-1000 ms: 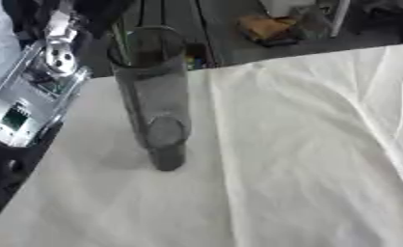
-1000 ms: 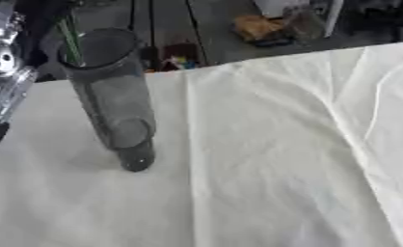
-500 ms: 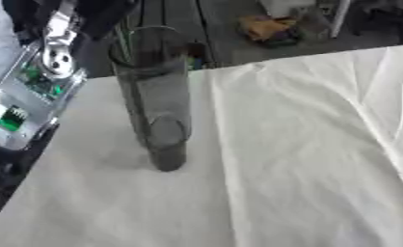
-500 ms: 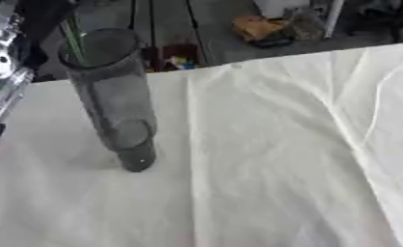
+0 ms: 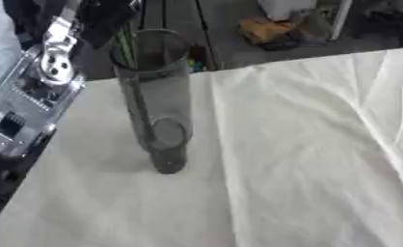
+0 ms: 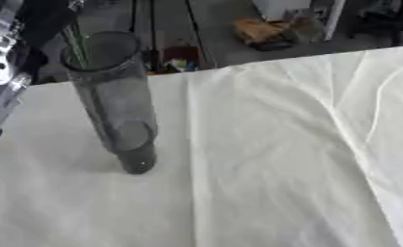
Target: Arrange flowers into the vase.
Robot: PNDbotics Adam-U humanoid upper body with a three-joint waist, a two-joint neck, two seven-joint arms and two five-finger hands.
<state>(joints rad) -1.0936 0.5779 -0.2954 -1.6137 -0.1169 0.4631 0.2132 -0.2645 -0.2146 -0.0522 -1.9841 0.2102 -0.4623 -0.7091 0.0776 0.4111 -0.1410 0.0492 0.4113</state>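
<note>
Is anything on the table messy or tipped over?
Nothing is tipped: the glass vase stands upright on the white cloth, with a thin green stem at its rim. The cloth is just creased on the right.

The vase (image 5: 157, 99) is smoky grey, see-through glass. A thin green stem (image 5: 125, 47) shows at its rim. The cloth (image 5: 281, 159) is plain cream. The left arm (image 5: 32, 91) is silver and black.

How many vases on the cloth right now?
1. The tall smoky-grey glass cylinder vase stands upright at the left side of the white tablecloth, with a green stem at its rim.
</note>
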